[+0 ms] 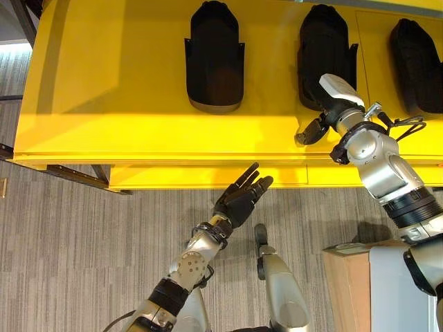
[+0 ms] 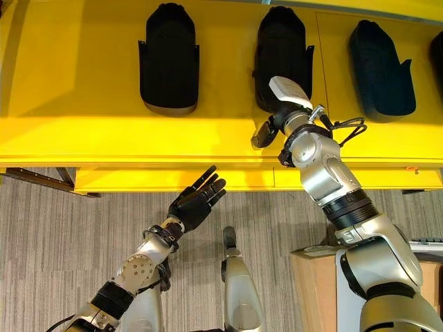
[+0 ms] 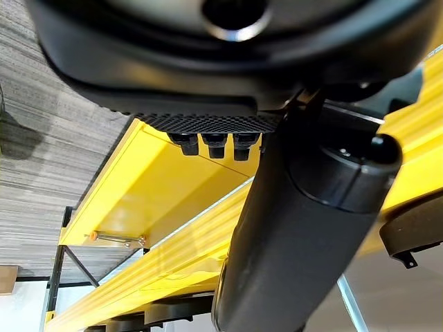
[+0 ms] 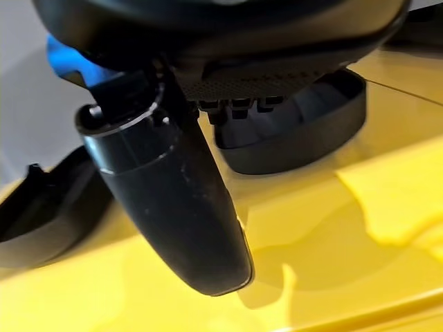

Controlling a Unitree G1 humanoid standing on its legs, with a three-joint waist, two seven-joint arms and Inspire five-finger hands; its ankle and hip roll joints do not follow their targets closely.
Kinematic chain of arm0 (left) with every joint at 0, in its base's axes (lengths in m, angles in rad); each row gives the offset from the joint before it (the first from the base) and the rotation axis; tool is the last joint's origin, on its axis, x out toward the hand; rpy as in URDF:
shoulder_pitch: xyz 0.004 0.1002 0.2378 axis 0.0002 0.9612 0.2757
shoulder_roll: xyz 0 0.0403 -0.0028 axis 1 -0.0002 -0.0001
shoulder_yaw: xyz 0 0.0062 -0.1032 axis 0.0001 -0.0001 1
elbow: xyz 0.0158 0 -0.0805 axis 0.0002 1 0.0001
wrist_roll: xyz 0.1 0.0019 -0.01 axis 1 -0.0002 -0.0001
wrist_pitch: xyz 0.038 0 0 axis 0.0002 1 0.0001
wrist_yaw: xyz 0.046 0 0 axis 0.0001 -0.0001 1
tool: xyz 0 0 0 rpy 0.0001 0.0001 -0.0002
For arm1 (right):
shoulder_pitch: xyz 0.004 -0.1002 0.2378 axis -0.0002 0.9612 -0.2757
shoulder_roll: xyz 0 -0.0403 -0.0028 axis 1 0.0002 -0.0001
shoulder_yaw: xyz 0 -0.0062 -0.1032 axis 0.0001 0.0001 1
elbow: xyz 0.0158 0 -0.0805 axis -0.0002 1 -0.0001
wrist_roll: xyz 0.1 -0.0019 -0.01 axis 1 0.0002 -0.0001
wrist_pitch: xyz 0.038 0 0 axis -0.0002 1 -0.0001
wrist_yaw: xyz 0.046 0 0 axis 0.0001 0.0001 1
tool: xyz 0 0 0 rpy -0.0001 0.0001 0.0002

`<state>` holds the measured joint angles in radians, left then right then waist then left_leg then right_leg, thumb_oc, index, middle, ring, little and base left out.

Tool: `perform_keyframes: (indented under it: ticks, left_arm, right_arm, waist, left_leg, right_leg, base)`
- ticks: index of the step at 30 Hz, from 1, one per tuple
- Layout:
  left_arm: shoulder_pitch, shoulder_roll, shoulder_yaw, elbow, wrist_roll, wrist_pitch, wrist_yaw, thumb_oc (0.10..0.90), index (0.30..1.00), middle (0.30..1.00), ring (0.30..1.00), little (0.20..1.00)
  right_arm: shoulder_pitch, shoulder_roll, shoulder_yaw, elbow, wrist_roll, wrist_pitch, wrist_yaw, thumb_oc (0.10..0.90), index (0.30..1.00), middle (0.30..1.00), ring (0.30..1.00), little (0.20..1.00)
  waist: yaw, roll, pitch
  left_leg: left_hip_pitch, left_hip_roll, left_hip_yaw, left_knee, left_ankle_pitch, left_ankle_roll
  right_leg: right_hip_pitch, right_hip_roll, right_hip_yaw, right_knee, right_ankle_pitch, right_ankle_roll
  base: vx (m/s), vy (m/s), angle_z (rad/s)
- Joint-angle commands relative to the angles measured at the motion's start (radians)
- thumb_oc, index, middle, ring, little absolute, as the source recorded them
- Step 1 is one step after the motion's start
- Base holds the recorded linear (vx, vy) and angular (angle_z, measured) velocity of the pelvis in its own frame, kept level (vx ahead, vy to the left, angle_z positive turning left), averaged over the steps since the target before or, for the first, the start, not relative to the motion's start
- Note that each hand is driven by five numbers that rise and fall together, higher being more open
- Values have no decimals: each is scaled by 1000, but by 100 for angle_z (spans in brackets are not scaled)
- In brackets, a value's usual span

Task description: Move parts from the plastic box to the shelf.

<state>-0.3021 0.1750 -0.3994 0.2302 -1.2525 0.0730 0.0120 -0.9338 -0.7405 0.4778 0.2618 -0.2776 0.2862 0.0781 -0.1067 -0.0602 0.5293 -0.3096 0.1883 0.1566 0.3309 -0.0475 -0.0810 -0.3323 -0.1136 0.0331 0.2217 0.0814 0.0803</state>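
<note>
Hovering nearest, over the floor just short of the yellow shelf: left hand, fingers straight and spread, holding nothing. Farther, over the shelf top: right hand, thumb out by the middle black part, grip unreadable; parts rest well apart in a row; advice: lift the hand straight up so the seated part is not nudged sideways.

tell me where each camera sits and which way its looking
Left eye view: on the head, looking down at the yellow shelf, black parts, both arms.
Right eye view: same scene, shifted slightly; right hand at the middle part.
Left wrist view: along the left hand, toward the shelf's edge.
Right wrist view: along the right hand, over the shelf.
All views share the shelf.
</note>
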Motion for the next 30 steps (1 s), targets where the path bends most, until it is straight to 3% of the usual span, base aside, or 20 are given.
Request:
perform_keyframes:
  ticks: [1, 4, 7, 8, 9, 15, 19, 27, 30]
  left_arm:
    - [-75, -107, -21, -171, -35, -50, -64, 900, 1000, 1000, 1000, 1000]
    - [-72, -106, -22, -185, -40, -49, -56, 900, 1000, 1000, 1000, 1000]
    - [-64, -106, -28, -191, -51, -63, -59, 900, 1000, 1000, 1000, 1000]
    - [-65, -100, -35, -197, -68, -78, -59, 900, 1000, 1000, 1000, 1000]
    - [-64, -99, -37, -195, -71, -85, -63, 900, 1000, 1000, 1000, 1000]
    - [-50, -105, -20, -218, -86, -84, -56, 900, 1000, 1000, 1000, 1000]
    - [-34, -101, -15, -233, -100, -83, -64, 900, 1000, 1000, 1000, 1000]
    - [10, -93, -14, -255, -136, -128, -98, 900, 1000, 1000, 1000, 1000]
    - [66, -100, 0, -262, -163, -161, -99, 900, 1000, 1000, 1000, 1000]
  right_arm:
    - [-67, -85, -70, -151, -99, -58, -86, 900, 1000, 1000, 1000, 1000]
    - [-62, -91, -78, -186, -106, -50, -128, 900, 1000, 1000, 1000, 1000]
    - [-66, -84, -100, -212, -118, -106, -317, 900, 1000, 1000, 1000, 1000]
    - [-62, -69, -144, -247, -117, -142, -444, 900, 1000, 1000, 1000, 1000]
    - [-54, -62, -165, -266, -117, -139, -468, 900, 1000, 1000, 1000, 1000]
    - [8, -44, -280, -379, -165, -135, -453, 900, 1000, 1000, 1000, 1000]
    - [16, -45, -274, -391, -163, -149, -463, 900, 1000, 1000, 1000, 1000]
    - [83, 23, -341, -482, -28, -312, -647, 900, 1000, 1000, 1000, 1000]
    - [226, 105, -404, -533, 98, -369, -654, 900, 1000, 1000, 1000, 1000]
  waist:
    - [-9, 13, -47]
    - [-12, 14, -48]
    - [-16, 21, -49]
    - [-20, 31, -53]
    - [-22, 33, -56]
    - [-37, 50, -69]
    - [-39, 60, -71]
    - [-50, 75, -111]
    - [-54, 80, -171]
  left_leg:
    - [53, 25, 2, -69, 25, 6]
    - [57, 24, 3, -70, 24, 7]
    - [69, 21, 5, -75, 19, 8]
    - [74, 19, 6, -85, 23, 9]
    - [75, 19, 8, -89, 23, 8]
    - [88, 12, 12, -87, 10, 11]
    - [100, 8, 17, -93, 8, 11]
    - [175, 8, 29, -155, 16, 6]
    - [243, 15, 32, -222, 35, -1]
  right_leg:
    - [18, 15, -15, 205, -214, -23]
    - [19, 14, -13, 206, -215, -25]
    - [25, 12, -8, 209, -222, -25]
    - [24, 12, -6, 203, -217, -25]
    - [23, 12, -6, 203, -216, -23]
    - [30, 6, -7, 207, -225, -25]
    - [37, 2, -4, 203, -227, -27]
    - [93, -10, -1, 172, -230, -23]
    - [161, -27, -13, 118, -222, -15]
  base:
    - [0, 0, 0]
    - [4, 15, -1]
    - [18, 73, -4]
    - [23, 97, -3]
    - [20, 87, -2]
    - [35, 55, -3]
    - [11, 61, -4]
    - [45, 85, -2]
    - [199, 173, 0]
